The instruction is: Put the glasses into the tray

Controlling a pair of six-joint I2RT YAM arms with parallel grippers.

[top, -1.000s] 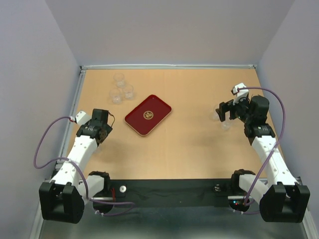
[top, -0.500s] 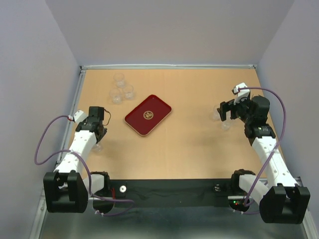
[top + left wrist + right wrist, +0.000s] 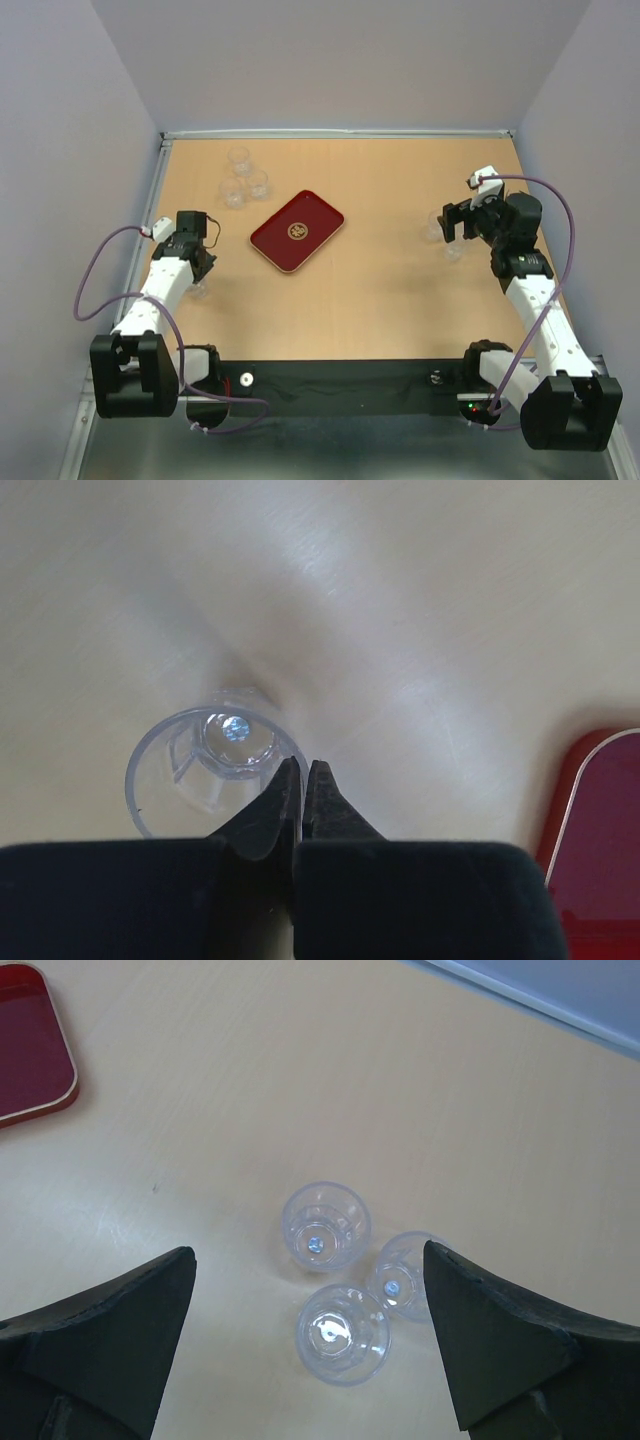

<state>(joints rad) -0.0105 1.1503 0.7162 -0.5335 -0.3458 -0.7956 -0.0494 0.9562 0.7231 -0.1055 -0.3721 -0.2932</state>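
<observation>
Clear glass sits pinched in the left wrist view: the left gripper (image 3: pixel 303 776) has its two black fingers (image 3: pixel 335 812) pressed together on the wall of a lone tumbler (image 3: pixel 205 765), and as far as we can tell one finger is inside the rim and the other outside; that tumbler stands upright on the pale wooden tabletop (image 3: pixel 400 600) at the lower left of the frame, its thick base showing through the mouth; a rounded corner of the dark red tray (image 3: pixel 600 850), with its pale rim edge, fills the lower right corner, apart from the tumbler.

From the overhead camera we see the tray lying at an angle left of centre, its round gold emblem (image 3: pixel 297 231) in the middle; a far cluster of three tumblers (image 3: pixel 258 183) stands on the wood towards the upper left, near the tray but not on it; the left arm reaches down at the left edge, below and to the left of the tray.

Over at the right of that frame, well apart from the tray, the right gripper (image 3: pixel 308 1252) holds its fingers (image 3: pixel 110 1340) spread wide, clasping nothing; its wrist view shows a tight trio of tumblers (image 3: pixel 343 1332) beneath and between them, all upright and mouths up on the tabletop, with a corner of the tray in the upper left.
</observation>
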